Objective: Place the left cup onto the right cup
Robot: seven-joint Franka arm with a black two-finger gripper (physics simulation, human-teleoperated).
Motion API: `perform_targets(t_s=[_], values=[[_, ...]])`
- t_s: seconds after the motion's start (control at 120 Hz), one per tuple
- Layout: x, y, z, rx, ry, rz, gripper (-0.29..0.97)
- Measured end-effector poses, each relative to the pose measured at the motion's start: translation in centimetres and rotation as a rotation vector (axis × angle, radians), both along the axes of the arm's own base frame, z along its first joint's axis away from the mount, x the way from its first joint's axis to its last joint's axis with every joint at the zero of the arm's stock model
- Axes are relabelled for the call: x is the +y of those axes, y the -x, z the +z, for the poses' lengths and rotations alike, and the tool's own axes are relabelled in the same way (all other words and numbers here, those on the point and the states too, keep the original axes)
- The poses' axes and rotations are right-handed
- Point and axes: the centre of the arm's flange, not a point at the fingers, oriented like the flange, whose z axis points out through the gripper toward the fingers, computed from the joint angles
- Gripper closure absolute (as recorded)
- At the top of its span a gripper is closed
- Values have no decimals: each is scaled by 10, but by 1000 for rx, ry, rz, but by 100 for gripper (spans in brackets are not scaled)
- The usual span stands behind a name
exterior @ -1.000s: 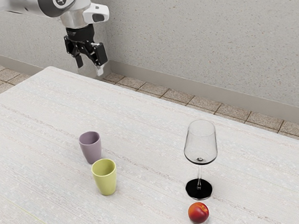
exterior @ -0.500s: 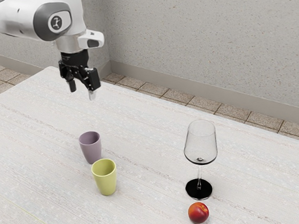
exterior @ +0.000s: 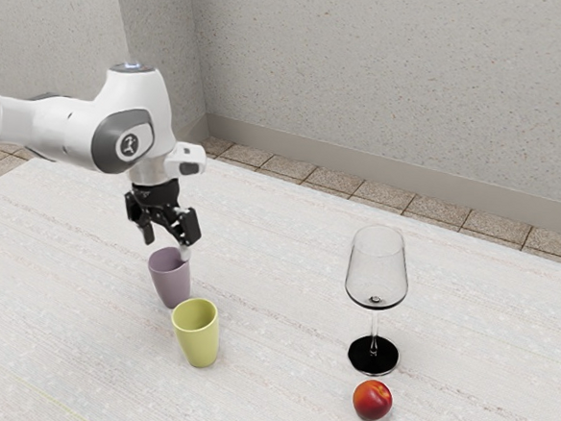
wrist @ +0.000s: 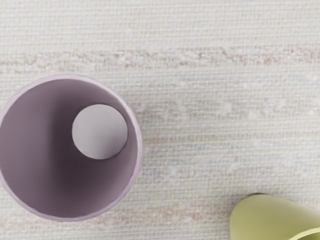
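A purple cup stands upright on the table, at the exterior view's left of the pair. A yellow-green cup stands upright just in front of it and slightly to the right. My gripper hangs open right above the purple cup's rim, with its fingertips at about rim height and nothing between them. The wrist view looks straight down into the purple cup, its pale bottom showing. Part of the yellow-green cup lies a short way off beside it.
A tall wine glass stands to the exterior view's right of the cups, with a peach in front of its black foot. The pale wooden table stretches wide around them. A tiled floor and wall lie behind.
My arm has swung down and forward from high over the table's back edge. The gripper now hangs just over the purple cup. The cups, glass and peach have not moved.
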Motion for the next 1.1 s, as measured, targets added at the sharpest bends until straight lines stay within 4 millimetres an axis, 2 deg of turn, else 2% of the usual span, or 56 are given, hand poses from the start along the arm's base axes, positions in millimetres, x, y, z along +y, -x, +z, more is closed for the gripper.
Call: perform_targets(t_s=[0.325,0.608,0.65,0.775,0.85,0.967,1.1], values=[[1,-20,-53,-9,-11,24,0],[1,-32,-92,-3,-25,32,1],[1,-32,-95,-3,-26,33,7],[2,-34,-95,-17,-27,34,41],[2,-35,-95,-22,-28,35,54],[2,-36,-93,-29,-28,34,66],[4,-36,-93,-33,-30,35,73]])
